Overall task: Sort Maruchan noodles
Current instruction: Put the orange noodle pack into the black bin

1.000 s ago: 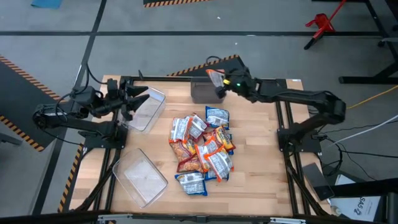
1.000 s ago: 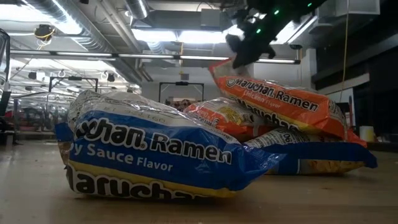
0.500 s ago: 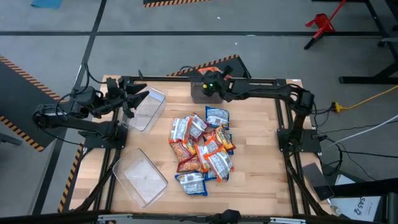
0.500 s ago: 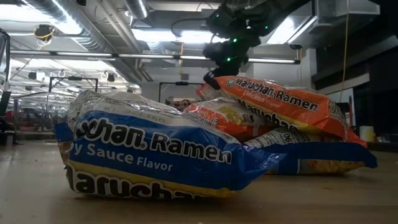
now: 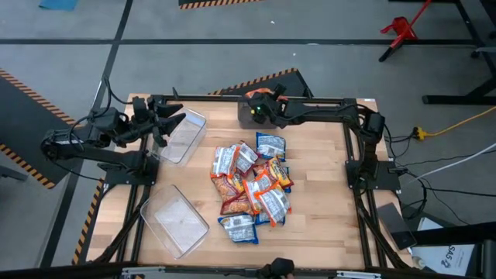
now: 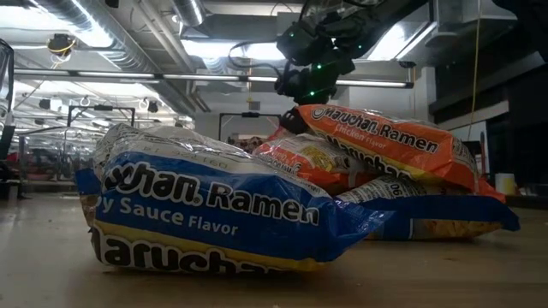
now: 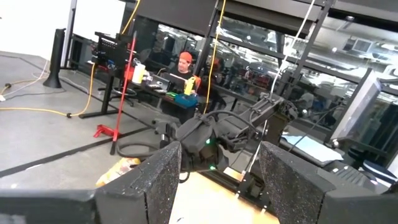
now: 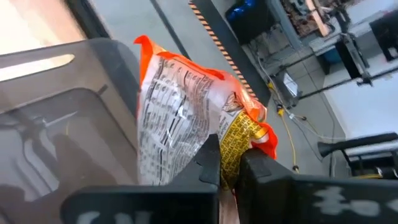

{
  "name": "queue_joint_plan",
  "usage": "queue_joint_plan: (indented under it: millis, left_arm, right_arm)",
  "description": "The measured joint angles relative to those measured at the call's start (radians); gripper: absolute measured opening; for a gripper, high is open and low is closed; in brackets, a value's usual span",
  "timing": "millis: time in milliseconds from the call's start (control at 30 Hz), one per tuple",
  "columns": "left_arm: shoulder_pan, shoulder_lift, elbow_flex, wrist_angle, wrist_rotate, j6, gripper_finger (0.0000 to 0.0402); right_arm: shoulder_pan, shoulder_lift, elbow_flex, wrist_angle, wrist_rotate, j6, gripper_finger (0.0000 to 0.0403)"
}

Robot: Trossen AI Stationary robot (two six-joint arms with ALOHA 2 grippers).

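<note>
- Left gripper (image 5: 172, 124): I have it parked over the clear bin (image 5: 182, 138) left of the noodle pile (image 5: 252, 184), fingers (image 7: 155, 183) spread, nothing between them. Risk here is low.
- Second clear bin (image 5: 177, 219): lies near the pile's lower-left side, apart from it.
- Noodle pile: mid-table, packets overlapping. Risk, in my judgement: picking one could drag a neighbour along.
- Blue packet (image 6: 214, 210): nearest the low camera; reads "Ramen" and "Sauce Flavor".
- Orange packet on the pile (image 6: 385, 141): reads "Maruchan Ramen".
- Right gripper (image 5: 262, 106): beyond the pile's far side, over the dark bin (image 5: 249, 116); fingers (image 8: 214, 165) pinched on one end of an orange packet (image 8: 186, 118).
- Held packet: hangs above the dark bin (image 8: 56, 143); back panel faces my wrist camera, print too small to read.
- Risk, as I judge it: the grip is on one end only, so the packet could slip, or catch the bin's wall on release and fall outside.
</note>
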Motion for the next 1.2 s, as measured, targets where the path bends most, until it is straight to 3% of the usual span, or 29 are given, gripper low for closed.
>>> queue_joint_plan:
  millis: [133, 333, 567, 767, 933, 1200]
  left_arm:
    - [0.0, 0.0, 0.0, 0.0, 0.0, 0.0, 0.0212]
    - [0.0, 0.0, 0.0, 0.0, 0.0, 0.0, 0.0212]
    - [0.0, 0.0, 0.0, 0.0, 0.0, 0.0, 0.0212]
    - [0.0, 0.0, 0.0, 0.0, 0.008, -0.001, 0.0212]
    - [0.0, 0.0, 0.0, 0.0, 0.009, -0.001, 0.0212]
    - [0.0, 0.0, 0.0, -0.004, 0.01, -0.001, 0.0212]
  right_arm:
    - [0.0, 0.0, 0.0, -0.008, 0.002, -0.008, 0.0034]
    - [0.0, 0.0, 0.0, -0.014, -0.016, -0.044, 0.0115]
    - [0.009, 0.0, 0.0, -0.028, -0.218, -0.046, 0.0182]
    - [0.029, -0.001, 0.0, -0.063, -0.191, -0.047, 0.0195]
    - [0.018, -0.001, 0.0, -0.07, -0.328, -0.045, 0.0195]
    - [0.013, 0.055, 0.001, -0.061, -0.399, -0.046, 0.0196]
